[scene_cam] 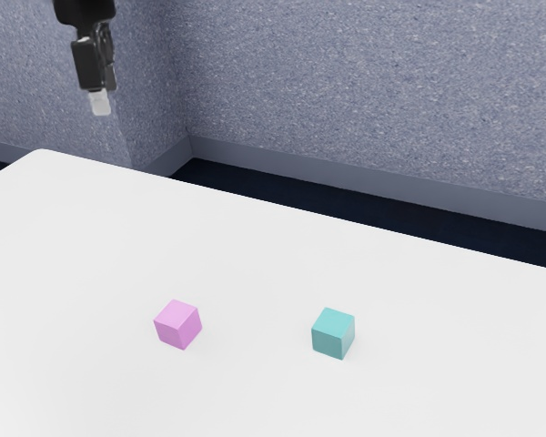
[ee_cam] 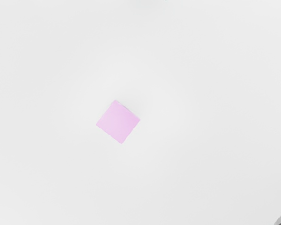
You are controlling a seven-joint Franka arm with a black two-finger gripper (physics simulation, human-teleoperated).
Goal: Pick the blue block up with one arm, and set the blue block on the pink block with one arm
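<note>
A teal-blue block (scene_cam: 333,332) rests on the white table (scene_cam: 91,237), toward the exterior view's right. A pink block (scene_cam: 177,323) sits on the table to its left, about a hand's width away from it. My gripper (scene_cam: 99,104) hangs high above the table's far left corner, well away from both blocks and holding nothing. In the wrist view the pink block (ee_cam: 118,122) lies far below my hand, turned cornerwise on the bare white table (ee_cam: 201,70).
A grey-blue wall (scene_cam: 364,82) with a dark baseboard runs behind the table. The table's far edge (scene_cam: 346,211) slants from the upper left down to the right.
</note>
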